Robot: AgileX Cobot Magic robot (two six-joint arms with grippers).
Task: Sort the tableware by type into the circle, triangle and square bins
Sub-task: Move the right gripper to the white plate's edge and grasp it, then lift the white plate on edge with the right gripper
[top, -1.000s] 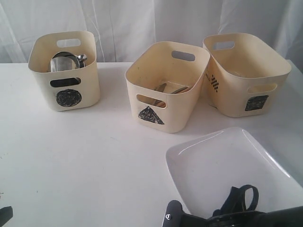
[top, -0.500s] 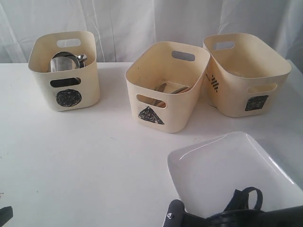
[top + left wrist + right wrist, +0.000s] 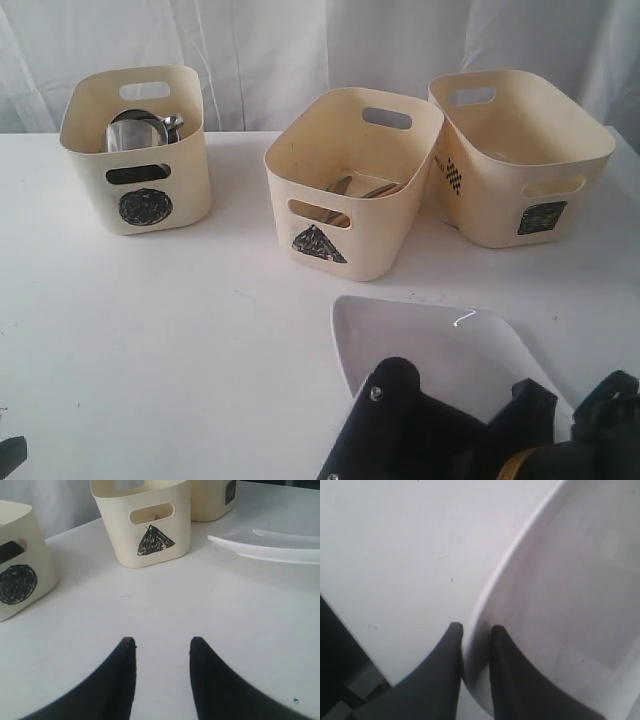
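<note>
Evidently, the large white square plate [image 3: 440, 345] is being clamped at its near rim by the right end effector [image 3: 476, 627]. In the right wrist view one finger is being pressed against the outside of the rim and the other against the inside, with the rim filling the gap between them. The plate is being held low over the near right of the tabletop [image 3: 180, 330]. It seems tilted, with the gripped side higher, and whether its far corner is touching the tabletop cannot be told.

The coming move is being governed by one relation. The square bin [image 3: 495, 195] is standing beyond the plate from the right end effector, at the far right, just beside the triangle bin [image 3: 375, 215]. Its marked short end is being presented toward the near side, and its long axis is running away from there toward the far left. A forward carry is probably being called for, with the plate being lined up along that axis.

The left end effector [image 3: 162, 640] is being held open and empty over bare tabletop on the left, well apart from the plate. The circle bin [image 3: 190, 190] is standing nearer to it, so the right arm is judged the better placed.
</note>
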